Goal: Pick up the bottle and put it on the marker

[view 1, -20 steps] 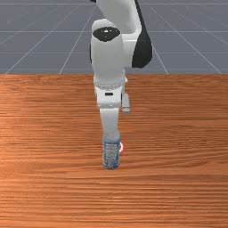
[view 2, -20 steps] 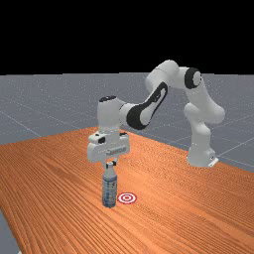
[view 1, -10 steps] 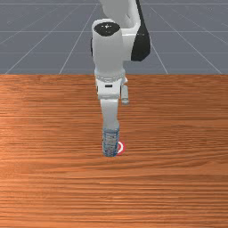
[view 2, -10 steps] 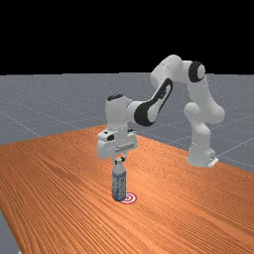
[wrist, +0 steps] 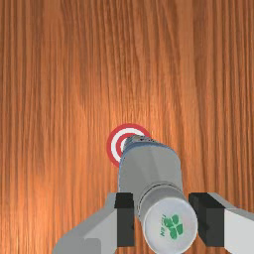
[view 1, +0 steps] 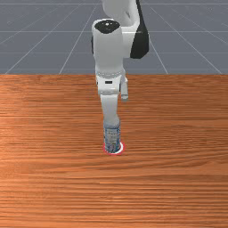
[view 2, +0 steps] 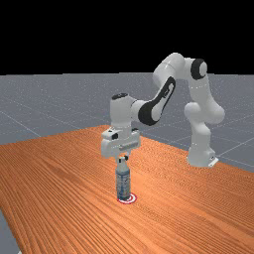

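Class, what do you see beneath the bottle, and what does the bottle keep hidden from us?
Part of the red-and-white ringed marker shows beyond the bottle. The bottle covers the marker's middle and the rest of its rings; whether its base touches down cannot be told.

The arm (view 2: pixel 201 119) has smooth, rounded white segments, with black at the elbow joint (view 2: pixel 199 69) and a black curved panel (view 2: pixel 148 114) farther along. A dark oval cap (view 1: pixel 107 26) tops the wrist; a small dark slot (view 1: pixel 108 82) marks the white hand housing (view 1: pixel 108 88). The claw (view 2: pixel 123 158) has pale grey fingers (wrist: pixel 89 237) with black, block-shaped pads (wrist: pixel 125 219)
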{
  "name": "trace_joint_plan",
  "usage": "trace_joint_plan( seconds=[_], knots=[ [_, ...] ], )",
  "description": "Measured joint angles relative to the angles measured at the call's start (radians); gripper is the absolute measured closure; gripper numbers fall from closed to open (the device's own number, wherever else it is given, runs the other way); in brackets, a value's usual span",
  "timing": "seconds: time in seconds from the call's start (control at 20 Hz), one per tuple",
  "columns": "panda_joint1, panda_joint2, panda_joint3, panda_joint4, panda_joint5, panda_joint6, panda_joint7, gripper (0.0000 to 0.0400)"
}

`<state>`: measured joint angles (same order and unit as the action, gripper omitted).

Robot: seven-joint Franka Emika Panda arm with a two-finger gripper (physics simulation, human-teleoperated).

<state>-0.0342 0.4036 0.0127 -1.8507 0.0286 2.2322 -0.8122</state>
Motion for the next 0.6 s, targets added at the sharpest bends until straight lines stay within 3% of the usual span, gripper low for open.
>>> trace_joint_plan(
  seconds=[0.15, 0.4, 0.55, 0.6],
  knots=[
    [-0.001, -0.021, 0.001, -0.035, 0.002, 0.042, -0.002, 0.0234],
    [0.000, -0.030, -0.001, -0.035, -0.001, -0.022, 0.005, 0.0234],
    [-0.001, -0.057, 0.001, -0.087, 0.003, 0.059, 0.000, 0.0234],
    [-0.001, -0.060, 0.001, -0.090, 0.003, 0.062, 0.000, 0.0148]
  ],
)
